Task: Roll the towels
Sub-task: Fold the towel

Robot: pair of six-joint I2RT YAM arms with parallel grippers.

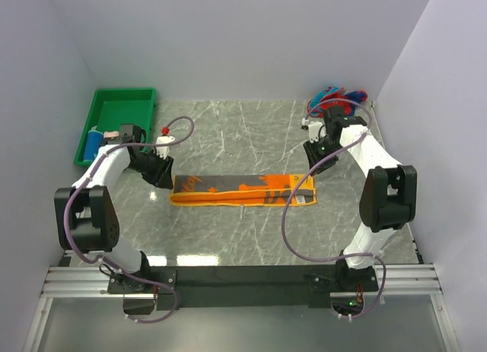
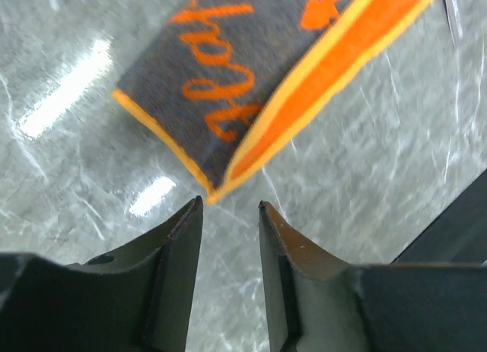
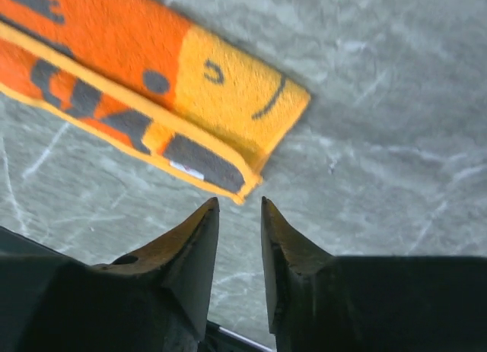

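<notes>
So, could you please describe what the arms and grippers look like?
The left arm and right arm have white links, black joint housings and a looping greyish-purple cable each. The left gripper and right gripper have dark, wedge-shaped fingers.

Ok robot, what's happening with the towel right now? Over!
Left fingers parted, empty, beside one end of the orange towel. Right fingers parted, empty, beside the other end. Towel flat, a long strip, not rolled. Nothing in between.

Orange towel (image 1: 242, 191): soft terry cloth, matt, nubbly pile.
Table (image 1: 228, 238): grey marble-look top, smooth, glossy with glare.
My left fingers (image 2: 171, 276): dark, matt, plastic by the look.
Tray (image 1: 125, 109): green plastic, slightly shiny.
</notes>
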